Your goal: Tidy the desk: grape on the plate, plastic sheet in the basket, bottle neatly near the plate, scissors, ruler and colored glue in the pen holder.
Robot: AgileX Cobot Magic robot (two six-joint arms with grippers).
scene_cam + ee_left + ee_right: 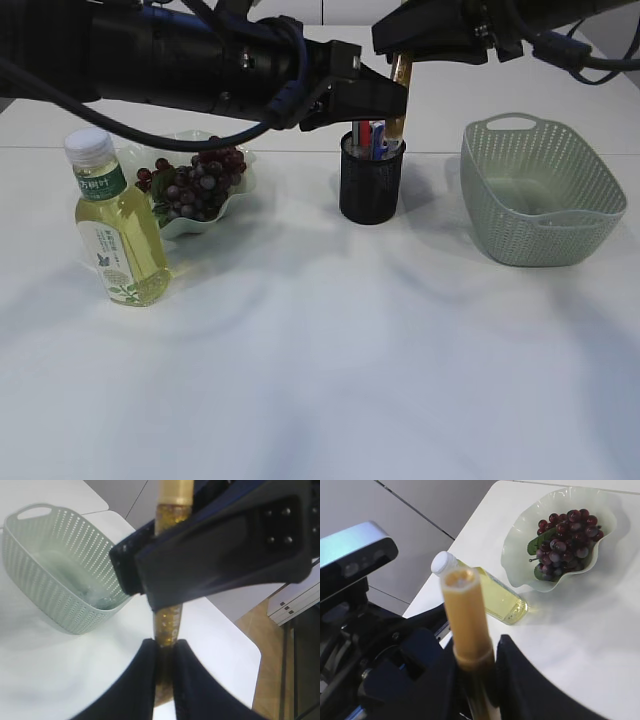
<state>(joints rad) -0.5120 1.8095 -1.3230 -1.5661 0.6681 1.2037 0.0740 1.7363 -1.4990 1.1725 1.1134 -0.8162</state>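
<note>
One broad stretch of bare worktop [330,380] lies open in front of the pen holder [371,183]. Left of the holder stands one bottle [115,222], upright, with one plate [225,205] of grapes [198,182] just behind it. Right of the holder sits one basket [540,195]. Above the holder, one glitter glue tube [398,98] hangs upright, long axis vertical, clamped by both the left pincer [164,650] and the right pincer [475,665].

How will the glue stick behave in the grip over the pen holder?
Probably rigid: the glue stick stays straight between both pincers, left pincer and right pincer. Its smooth round tube may slip or rotate. Released on the table, it would likely roll.
</note>
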